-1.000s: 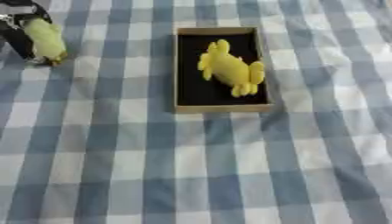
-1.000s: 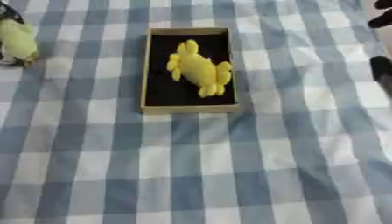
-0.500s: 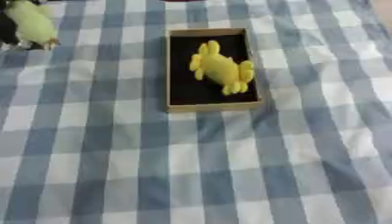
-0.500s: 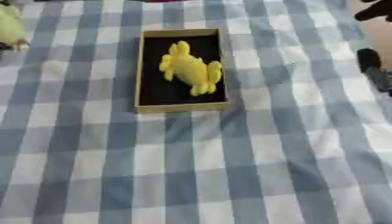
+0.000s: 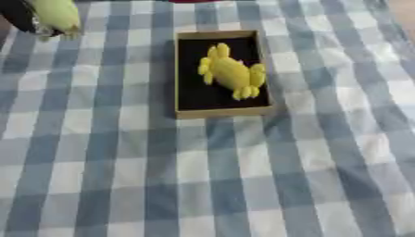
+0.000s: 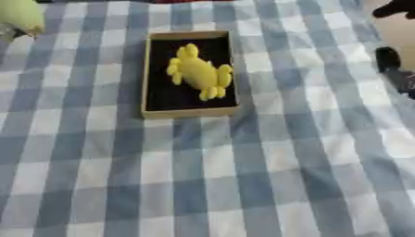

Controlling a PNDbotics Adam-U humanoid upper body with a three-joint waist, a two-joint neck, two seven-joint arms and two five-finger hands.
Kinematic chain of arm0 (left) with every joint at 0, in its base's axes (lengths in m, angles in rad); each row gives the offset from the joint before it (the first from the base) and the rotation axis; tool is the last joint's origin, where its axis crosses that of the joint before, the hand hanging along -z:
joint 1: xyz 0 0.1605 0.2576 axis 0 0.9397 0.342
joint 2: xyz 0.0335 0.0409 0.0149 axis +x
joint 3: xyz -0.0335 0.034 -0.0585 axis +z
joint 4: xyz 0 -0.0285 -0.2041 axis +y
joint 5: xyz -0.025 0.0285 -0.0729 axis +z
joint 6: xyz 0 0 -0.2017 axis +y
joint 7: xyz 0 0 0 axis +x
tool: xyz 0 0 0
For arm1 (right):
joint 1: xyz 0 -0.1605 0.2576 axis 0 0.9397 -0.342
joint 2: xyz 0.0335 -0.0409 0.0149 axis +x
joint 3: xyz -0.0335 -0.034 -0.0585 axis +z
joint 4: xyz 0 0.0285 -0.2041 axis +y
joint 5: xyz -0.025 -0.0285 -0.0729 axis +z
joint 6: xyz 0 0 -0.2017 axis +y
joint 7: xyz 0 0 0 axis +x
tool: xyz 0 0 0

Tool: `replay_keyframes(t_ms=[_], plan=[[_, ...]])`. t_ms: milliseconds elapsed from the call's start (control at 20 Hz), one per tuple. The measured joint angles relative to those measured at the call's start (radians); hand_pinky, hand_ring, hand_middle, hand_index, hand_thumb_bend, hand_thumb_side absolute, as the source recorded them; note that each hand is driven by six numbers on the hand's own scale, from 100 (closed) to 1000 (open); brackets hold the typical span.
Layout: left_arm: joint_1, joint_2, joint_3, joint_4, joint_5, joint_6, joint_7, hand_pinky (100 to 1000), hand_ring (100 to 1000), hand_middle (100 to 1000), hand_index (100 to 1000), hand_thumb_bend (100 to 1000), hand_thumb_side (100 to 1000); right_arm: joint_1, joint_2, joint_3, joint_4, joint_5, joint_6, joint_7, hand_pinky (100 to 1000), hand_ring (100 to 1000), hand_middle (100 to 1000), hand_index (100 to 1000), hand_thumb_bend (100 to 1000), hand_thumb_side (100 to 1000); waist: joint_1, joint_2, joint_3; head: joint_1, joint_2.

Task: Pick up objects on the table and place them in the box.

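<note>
The left hand (image 5: 22, 16) is grasping a pale green toy (image 5: 57, 14); the box (image 5: 185, 111) is lying to its right, a yellow toy (image 5: 231, 71) filling its middle, so aiming for bare black floor seems wise. The right hand (image 6: 393, 60) is showing at the edge; I cannot tell its state.

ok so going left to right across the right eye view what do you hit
pale yellow-green object at the top left corner → box with the yellow toy lying inside it → right hand at the right edge
</note>
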State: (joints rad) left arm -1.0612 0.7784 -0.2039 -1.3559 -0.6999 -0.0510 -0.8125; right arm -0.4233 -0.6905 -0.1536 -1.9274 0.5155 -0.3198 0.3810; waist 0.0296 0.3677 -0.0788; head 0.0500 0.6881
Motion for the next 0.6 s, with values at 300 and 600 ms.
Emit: replay_keyframes(t_ms=[300,600], plan=[[-0.043,-0.097,-0.087,-0.128,0.076,0.020,-0.036,623,666,544,712,252,100,-0.014,0.008,0.006,-0.002,0.000,-0.002,0.009,702,816,857,821,100,147,0.001,-0.009,-0.009,0.002,0.006],[-0.084,-0.207,-0.149,-0.153,0.079,0.030,-0.047,637,677,553,718,268,100,-0.021,0.014,0.010,-0.008,-0.004,-0.004,0.017,697,814,856,820,100,145,0.009,-0.012,-0.020,0.011,0.006]])
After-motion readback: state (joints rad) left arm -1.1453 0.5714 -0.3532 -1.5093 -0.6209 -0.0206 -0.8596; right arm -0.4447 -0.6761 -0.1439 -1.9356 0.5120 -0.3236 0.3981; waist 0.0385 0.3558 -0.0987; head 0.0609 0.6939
